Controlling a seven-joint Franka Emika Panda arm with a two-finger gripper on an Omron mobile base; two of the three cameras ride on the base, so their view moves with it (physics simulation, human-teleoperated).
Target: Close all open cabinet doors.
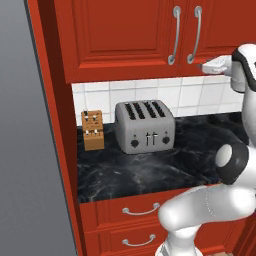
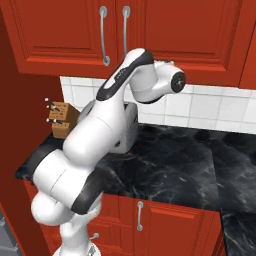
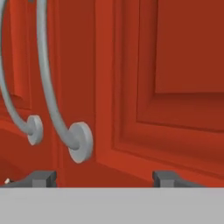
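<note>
We take the right-hand silver bar handle [image 3: 57,105] as our landmark, the one whose round foot sits low in the hand view. Our gripper [image 3: 103,178] looks straight at the right cabinet door [image 3: 175,87], with the fingertips [image 3: 41,178] spread apart and nothing between them; one tip sits just below and left of the handle's foot, the other well to its right, under the door's raised panel. So the door's face lies dead ahead of the hand, and the handle's long axis runs upright, curving away upward from its foot. The left cabinet door [image 1: 115,35] lies to the left of that handle, carrying its own bar handle [image 1: 174,35] just beside ours. In the left base view both doors appear to lie flush with the cabinet front above the toaster [image 1: 145,126] and knife block [image 1: 93,130], and we judge the pair here to be closed or nearly so, though we cannot tell whether a small gap remains. If any push is left, we think it goes straight forward into the panel right of the handle.
</note>
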